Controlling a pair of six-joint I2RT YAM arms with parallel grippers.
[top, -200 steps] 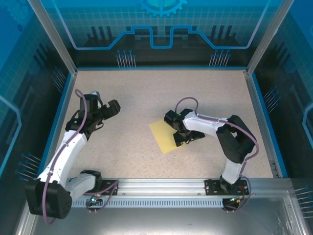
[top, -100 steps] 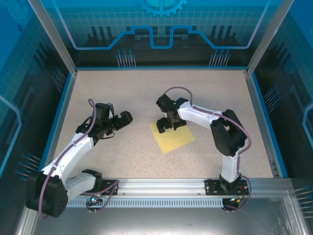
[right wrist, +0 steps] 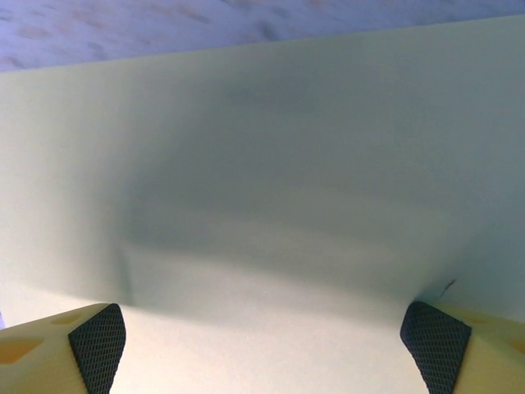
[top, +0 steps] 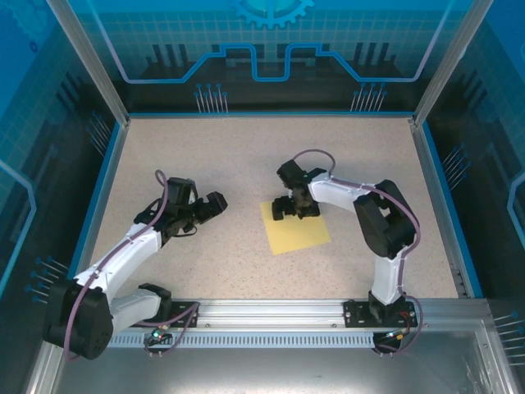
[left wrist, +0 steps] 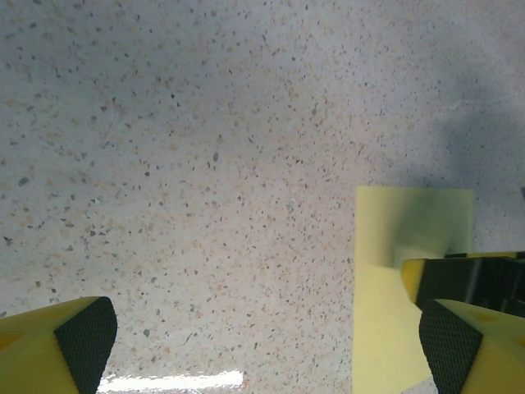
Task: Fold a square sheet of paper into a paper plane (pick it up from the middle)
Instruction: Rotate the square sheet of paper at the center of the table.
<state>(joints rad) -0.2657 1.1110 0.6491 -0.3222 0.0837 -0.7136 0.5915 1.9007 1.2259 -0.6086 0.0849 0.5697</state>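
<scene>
Top external: I read right gripper spread wide over far edge of square sheet of paper; left gripper wide, empty, apart.

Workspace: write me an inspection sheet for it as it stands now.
Surface: speckled beige table.
Job's things: yellow paper lying flat, right of centre.
Clutter: nothing seen.
Grippers: left gripper open over bare table, left of the paper; right gripper open, low over the paper's far edge, contact unclear.
Cables: purple cables looping along both arms.
Surroundings: blue walls, metal frame posts, rail at the near edge.
</scene>
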